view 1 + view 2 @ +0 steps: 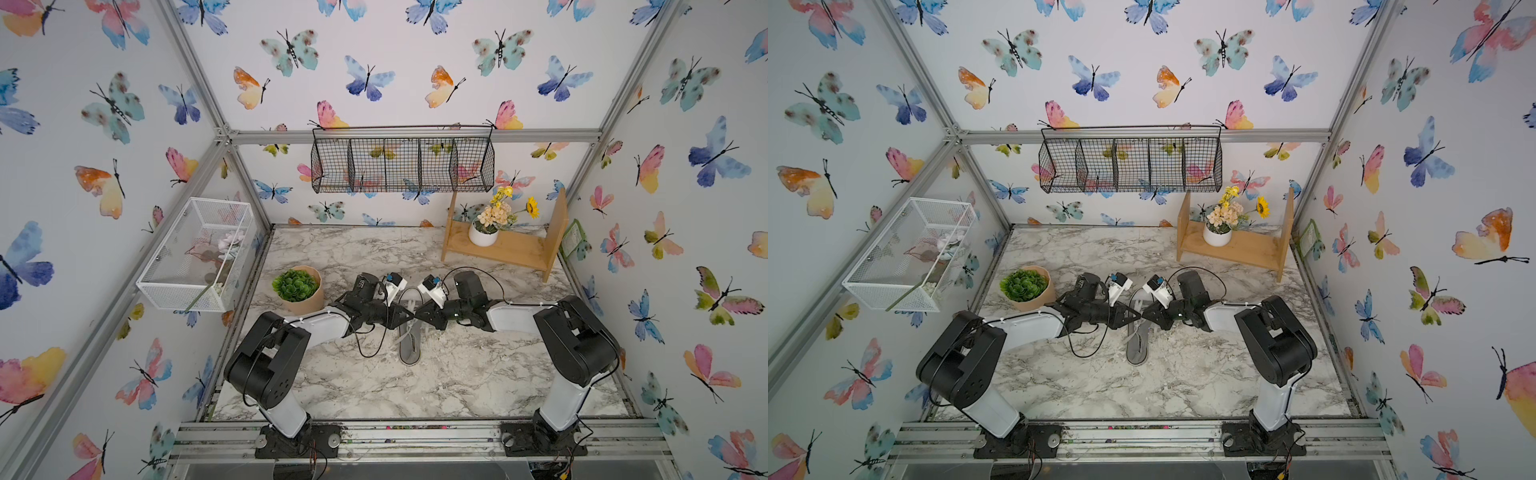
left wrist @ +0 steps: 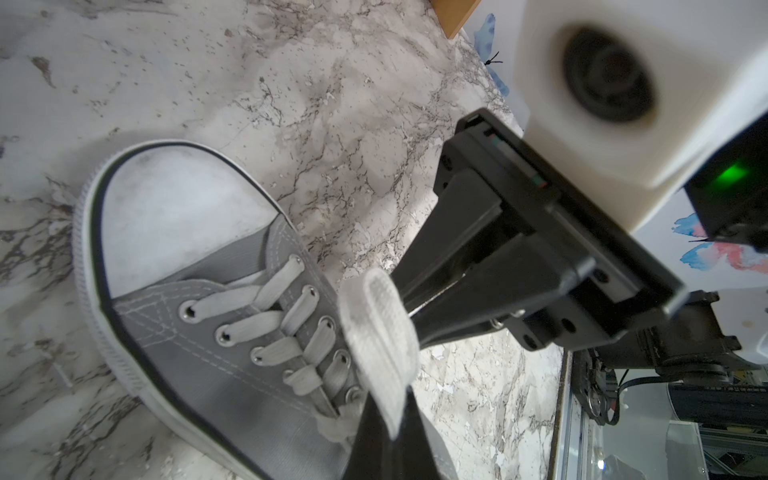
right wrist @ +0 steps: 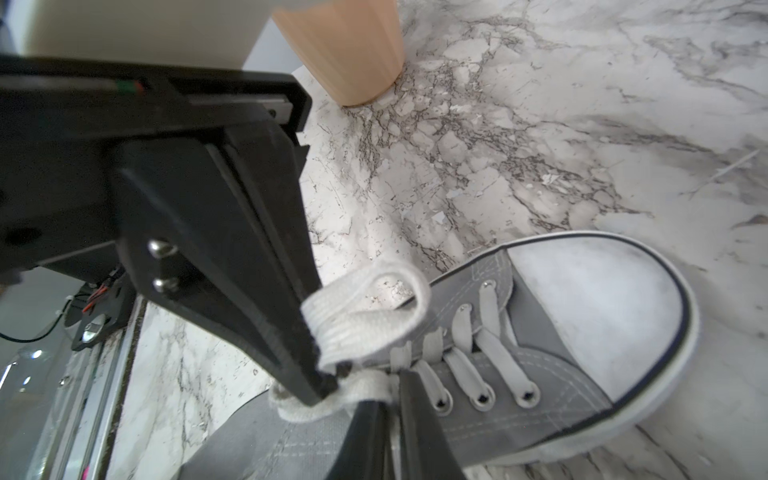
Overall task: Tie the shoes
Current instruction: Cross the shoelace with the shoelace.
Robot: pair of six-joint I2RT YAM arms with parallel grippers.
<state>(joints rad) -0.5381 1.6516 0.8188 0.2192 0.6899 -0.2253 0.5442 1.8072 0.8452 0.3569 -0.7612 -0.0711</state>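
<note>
I have both arms folded low over the marble table. The left arm and the right arm each rise from a near corner, bend at the elbow and reach inward. Their wrists meet tip to tip above the middle of the grey sneaker.

The left gripper is clamped on a loop of white lace, pinching its doubled end just above the top eyelets. The right gripper has its fingers drawn together right beside it, tips down at the lacing by the tongue (whether any lace sits between them I cannot tell).

The sneaker lies sole down in the middle of the table, between the two arms, near a potted green plant on the robot's left. Its long axis runs from the near edge to the back wall. The white toe cap points toward the back wall and the heel opening toward the arm bases.
</note>
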